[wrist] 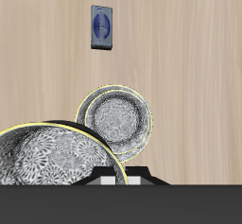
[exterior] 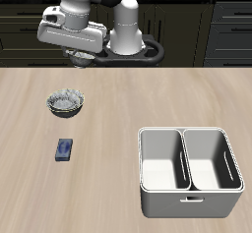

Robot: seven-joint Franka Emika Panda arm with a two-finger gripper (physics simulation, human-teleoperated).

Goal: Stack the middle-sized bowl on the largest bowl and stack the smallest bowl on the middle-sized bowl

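Gripper (exterior: pixel 79 50) clamped on the smallest bowl (exterior: pixel 79 60), raised above the table behind the largest bowl (exterior: pixel 67 109). The middle-sized bowl (wrist: pixel 115 122) sits nested inside the largest bowl. A blue card (exterior: pixel 65 149) lies frontward of the largest bowl, with the white bin (exterior: pixel 189 193) well apart.

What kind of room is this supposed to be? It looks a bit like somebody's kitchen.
Probably a computer-rendered kitchen: dark cabinets run behind a wooden table, and on it sit a grey speckled bowl and a white two-compartment bin.
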